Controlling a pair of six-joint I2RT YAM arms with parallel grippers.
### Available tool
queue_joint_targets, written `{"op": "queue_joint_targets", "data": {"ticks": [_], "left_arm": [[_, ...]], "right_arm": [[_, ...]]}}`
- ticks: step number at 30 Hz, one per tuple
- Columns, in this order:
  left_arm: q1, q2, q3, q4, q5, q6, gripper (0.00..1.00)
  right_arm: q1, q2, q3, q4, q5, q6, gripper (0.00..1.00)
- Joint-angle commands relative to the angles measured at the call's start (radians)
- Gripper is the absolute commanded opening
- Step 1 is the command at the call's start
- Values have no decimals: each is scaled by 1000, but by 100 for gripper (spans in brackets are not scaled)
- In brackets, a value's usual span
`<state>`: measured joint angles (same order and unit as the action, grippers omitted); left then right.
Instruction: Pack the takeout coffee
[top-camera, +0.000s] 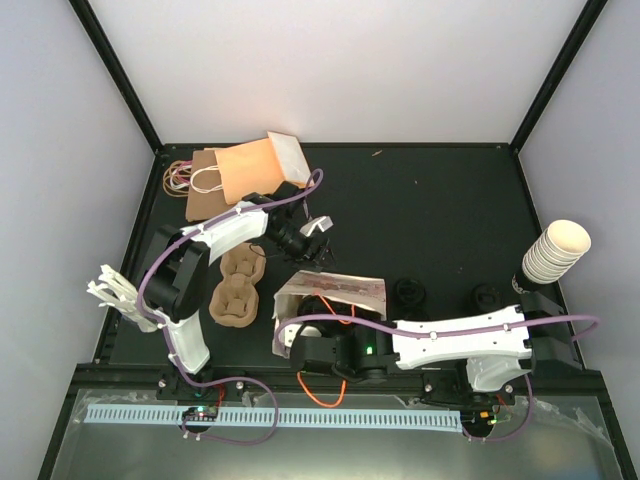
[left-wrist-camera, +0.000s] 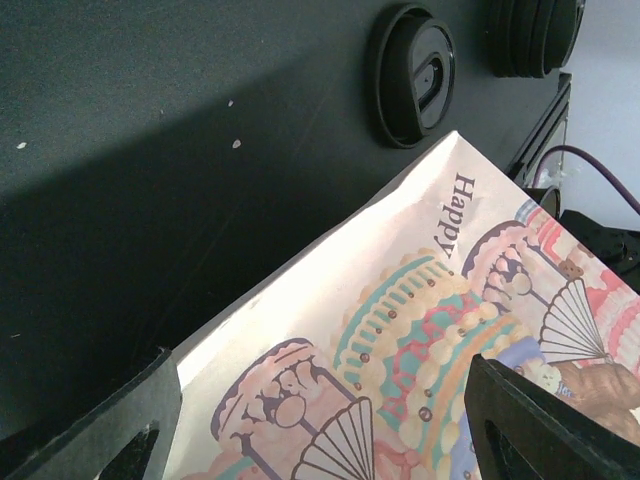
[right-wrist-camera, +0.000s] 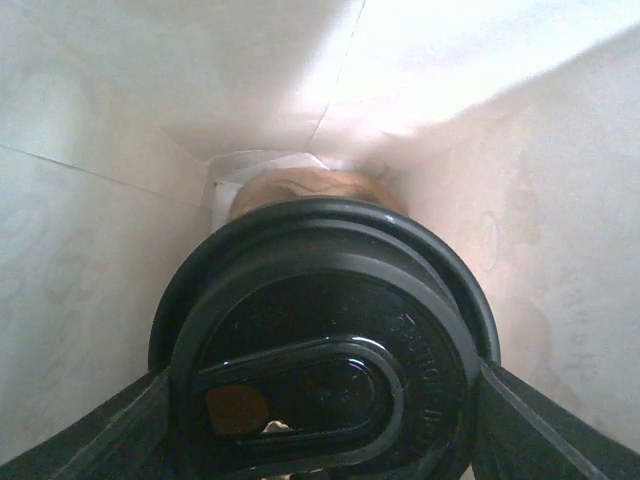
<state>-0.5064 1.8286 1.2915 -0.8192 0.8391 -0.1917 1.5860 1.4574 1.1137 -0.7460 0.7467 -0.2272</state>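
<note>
The takeout coffee (right-wrist-camera: 320, 380) fills the right wrist view: a black lid, with a strip of the tan cup (right-wrist-camera: 310, 187) behind it. My right gripper (right-wrist-camera: 322, 410) is shut on it, one finger on each side of the lid, deep inside a white printed paper bag (top-camera: 335, 288) lying on its side. From above, that gripper is hidden in the bag's mouth. My left gripper (top-camera: 315, 240) is open just above the bag's printed upper side (left-wrist-camera: 400, 330), with its fingers (left-wrist-camera: 520, 420) apart.
Two loose black lids (top-camera: 410, 293) (top-camera: 487, 297) lie right of the bag. A tall stack of cream cups (top-camera: 557, 250) stands at the right edge. A brown pulp carrier (top-camera: 238, 285) lies left of the bag, and brown handled bags (top-camera: 240, 175) lie at the back left.
</note>
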Motion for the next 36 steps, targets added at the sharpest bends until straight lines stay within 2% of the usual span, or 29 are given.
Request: {"op": "queue_joint_targets", "data": {"ticks": [1, 8, 12, 36], "left_arm": [[-17, 6, -3, 11, 11, 1, 80], [-44, -22, -14, 12, -1, 5, 79], [-54, -40, -19, -2, -18, 18, 79], [-103, -143, -60, 27, -66, 2, 79]], "right_arm": [[6, -10, -28, 71, 129, -31, 27], [5, 79, -74, 160, 199, -60, 28], [-1, 110, -78, 178, 179, -54, 29], [-22, 67, -106, 157, 46, -29, 28]]}}
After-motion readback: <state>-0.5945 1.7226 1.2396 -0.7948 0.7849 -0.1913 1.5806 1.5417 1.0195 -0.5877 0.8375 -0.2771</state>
